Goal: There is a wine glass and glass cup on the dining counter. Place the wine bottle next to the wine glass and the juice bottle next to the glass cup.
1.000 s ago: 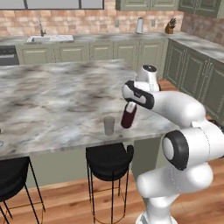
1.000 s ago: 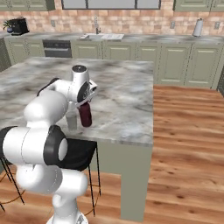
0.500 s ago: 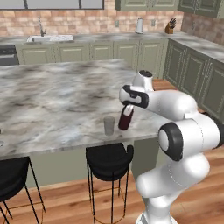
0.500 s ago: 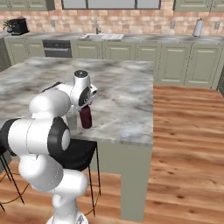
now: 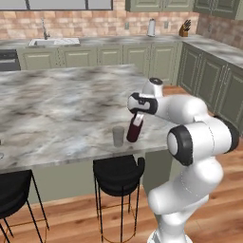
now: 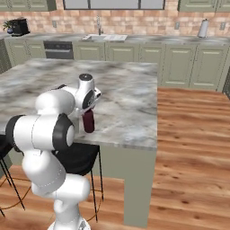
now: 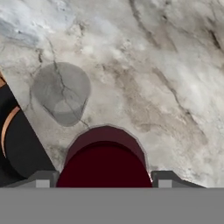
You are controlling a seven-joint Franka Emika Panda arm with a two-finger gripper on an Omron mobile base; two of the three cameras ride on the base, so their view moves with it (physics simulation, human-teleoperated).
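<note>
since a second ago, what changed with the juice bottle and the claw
The claw has carried the juice bottle down and in toward the glass cup, and the arm has folded closer to the robot's body. The bottle now stands at the dining counter surface just beside the cup, apart from it, with the claw closed on its neck. The cup and counter stayed as they were.
</note>
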